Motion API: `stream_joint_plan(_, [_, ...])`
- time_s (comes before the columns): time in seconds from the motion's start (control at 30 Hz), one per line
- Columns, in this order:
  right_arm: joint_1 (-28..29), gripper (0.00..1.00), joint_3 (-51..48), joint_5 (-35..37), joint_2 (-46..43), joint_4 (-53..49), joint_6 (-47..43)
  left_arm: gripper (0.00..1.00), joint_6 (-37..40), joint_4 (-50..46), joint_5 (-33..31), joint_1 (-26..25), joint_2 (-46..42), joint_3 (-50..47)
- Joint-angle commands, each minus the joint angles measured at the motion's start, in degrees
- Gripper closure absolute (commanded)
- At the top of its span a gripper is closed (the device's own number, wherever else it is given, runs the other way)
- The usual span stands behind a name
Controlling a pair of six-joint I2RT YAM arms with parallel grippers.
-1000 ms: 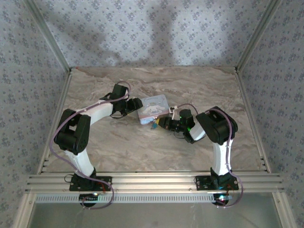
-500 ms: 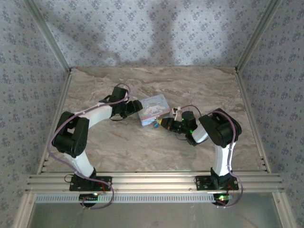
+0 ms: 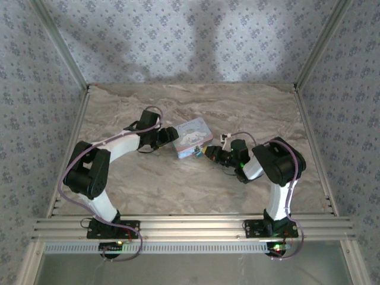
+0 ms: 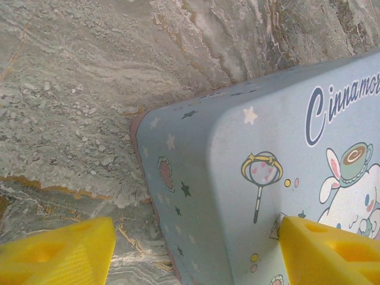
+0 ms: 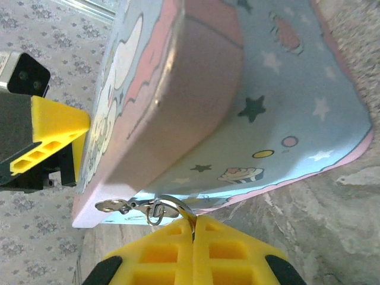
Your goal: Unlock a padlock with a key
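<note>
right wrist: right gripper (image 5: pixel 193 224) is clamped on a thin key ring (image 5: pixel 170 206), wire nipped in the seam. a small silver piece (image 5: pixel 114 206) hangs off it against the near edge of the pastel box (image 5: pixel 279 101). key or lock hardware, too small to tell. box sits around mid-table (image 3: pixel 148 184), nearer the far edge. left gripper (image 4: pixel 193 258) is spread wide at the box's left corner, one finger (image 4: pixel 329 249) over the lid print, the other over bare table, gripping nothing. judgement: the hardware is light, stiff, slick metal and will swivel on the ring, so pinch the flat head, not the wire. the box looks light and likely slides, so brace it across that corner before any twisting.
</note>
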Motion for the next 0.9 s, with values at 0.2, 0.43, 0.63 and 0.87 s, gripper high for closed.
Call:
stream_joint_plan(0.2, [-0.89,1.00,-1.77,1.86,-5.41,-4.20,-2.46,0.24,0.39,-5.25,-1.21,-0.07,-1.62,0.15])
stream_joint_plan(0.43, [-1.50,1.00,-4.26,3.23,-13.51,-13.32,-6.78,0.16,1.18,-5.61,-0.96,1.38,-4.77,2.20])
stream_joint_plan(0.63, [-1.67,1.00,-4.31,5.00,-24.99,-28.71,-13.69,0.10,3.68,-7.93,-2.82,1.99,-8.49,3.92])
stream_joint_plan(0.87, [-1.85,1.00,0.30,7.67,-39.86,-54.82,-23.93,0.03,5.49,-5.85,-7.58,1.99,-18.01,-0.95])
